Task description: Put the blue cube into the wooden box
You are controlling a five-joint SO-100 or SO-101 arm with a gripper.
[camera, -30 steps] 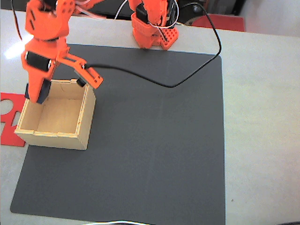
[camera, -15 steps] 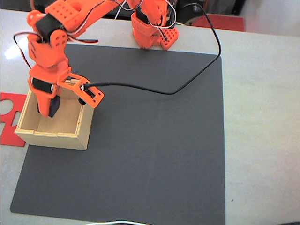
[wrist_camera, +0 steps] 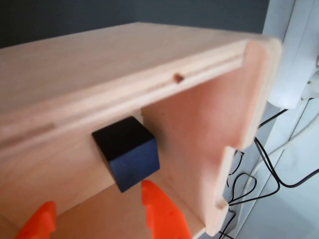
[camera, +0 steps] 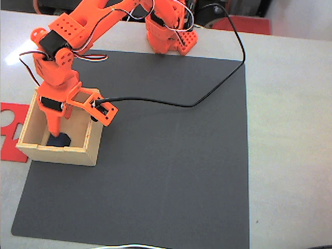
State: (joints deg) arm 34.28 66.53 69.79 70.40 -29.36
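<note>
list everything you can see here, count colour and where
blue cube: one, dark navy, on the floor inside the wooden box, by a wall
wooden box: one, pale plywood, open top, on the mat's left edge in the fixed view
mat: one, dark grey, on the table
table: one, light grey
red cut-out piece: one, flat, left of the box
black cable: one, runs across the mat to the arm
arm base: one, orange, at the mat's far edge
gripper: one, orange, open, inside the box just short of the cube

The orange arm (camera: 85,23) bends down low, and its gripper (wrist_camera: 97,214) (two orange fingers) points down with the fingers spread apart.
</note>
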